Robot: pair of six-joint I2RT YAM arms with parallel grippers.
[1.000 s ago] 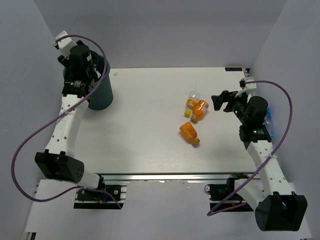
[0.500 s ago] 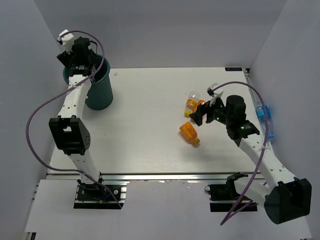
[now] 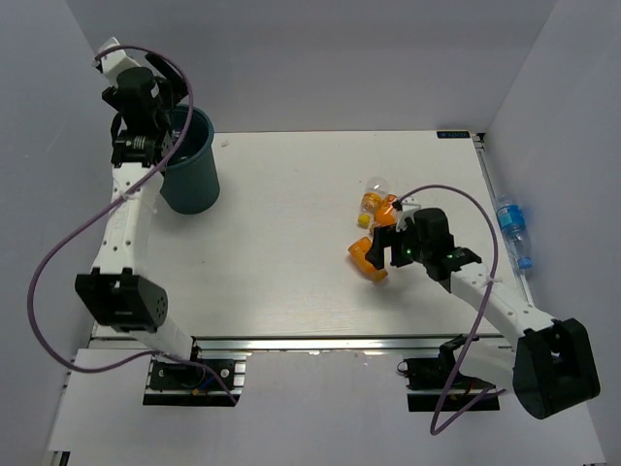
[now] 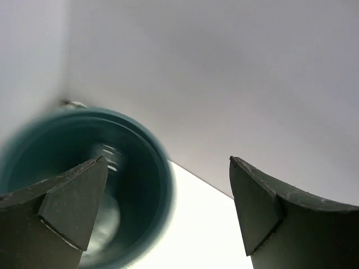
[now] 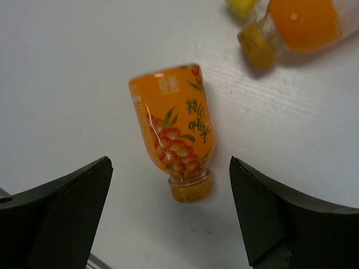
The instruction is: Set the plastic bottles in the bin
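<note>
Trouble, judged from the top view, is likeliest at the right gripper (image 3: pixel 381 245). It hangs spread wide and empty over the nearest orange bottle (image 3: pixel 367 257), which lies on its side near the middle-right of the white, wood-grained table (image 3: pixel 281 233). A round body like that could roll or squirt away as the jaws close. Two more orange bottles (image 3: pixel 374 206) lie just beyond it and could be knocked. A blue-labelled bottle (image 3: pixel 512 228) lies at the far right edge, seemingly off the board, an awkward reach. The dark teal bin (image 3: pixel 189 175), a smooth tapering bucket, stands at the far left with the left gripper (image 3: pixel 170 131) above its rim. Clipping that rim on the way off could tip it.

Left wrist: the jaws stand released, holding nothing. Below them the bin's glossy round mouth is blurred, with what looks like a clear bottle (image 4: pixel 106 168) inside.

Right wrist: the stubby bottle lies between the open fingers, touching neither. Its label is slick and printed with fruit, and its amber cap (image 5: pixel 190 188) points near. A pinch down at the narrowing neck could slip.
</note>
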